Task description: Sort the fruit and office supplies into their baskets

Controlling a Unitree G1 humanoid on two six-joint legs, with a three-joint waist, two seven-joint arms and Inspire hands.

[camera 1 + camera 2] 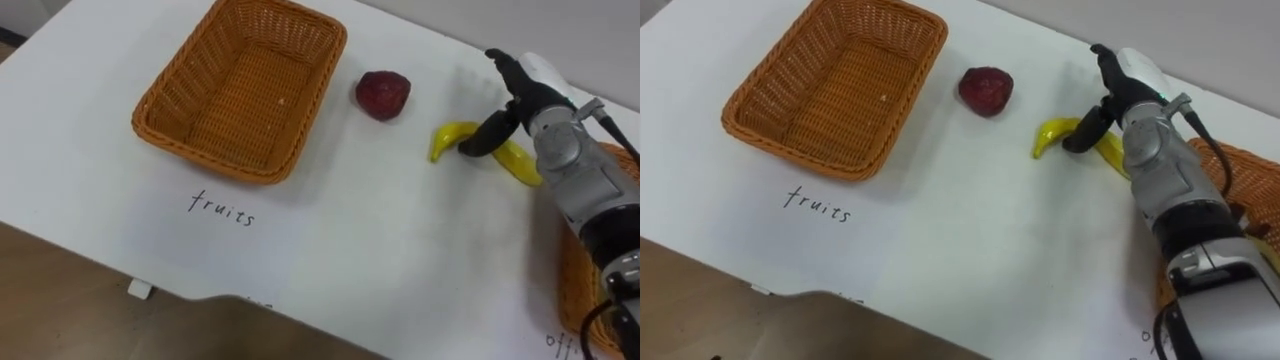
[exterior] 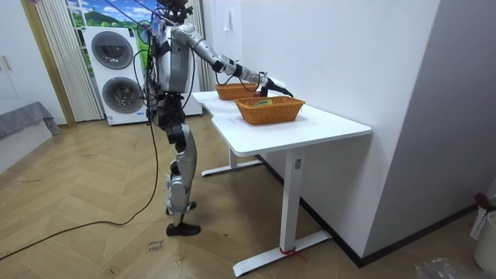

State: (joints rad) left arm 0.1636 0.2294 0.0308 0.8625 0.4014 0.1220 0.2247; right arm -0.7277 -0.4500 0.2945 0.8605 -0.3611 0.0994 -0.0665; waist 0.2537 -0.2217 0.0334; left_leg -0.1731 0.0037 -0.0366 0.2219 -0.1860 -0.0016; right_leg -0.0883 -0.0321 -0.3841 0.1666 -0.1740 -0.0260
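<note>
A yellow banana (image 1: 448, 137) lies on the white table (image 1: 330, 250), right of a dark red fruit (image 1: 383, 95). My right hand (image 1: 525, 92) reaches in from the right and hovers over the banana's right half. Its fingers point forward nearly straight, and the dark thumb (image 1: 487, 138) lies across the banana. The hand is open and hides the banana's middle. An empty wicker basket (image 1: 240, 85) stands at the far left of the table. A second wicker basket (image 1: 1240, 165) sits at the right edge, largely hidden behind my forearm.
A handwritten label (image 1: 222, 210) is on the table before the empty basket. The table's near edge (image 1: 180, 295) runs across the lower left, with wood floor below. In the room view I stand at the table's long side, right arm stretched over the baskets (image 2: 269, 110); washing machines (image 2: 116, 74) stand behind.
</note>
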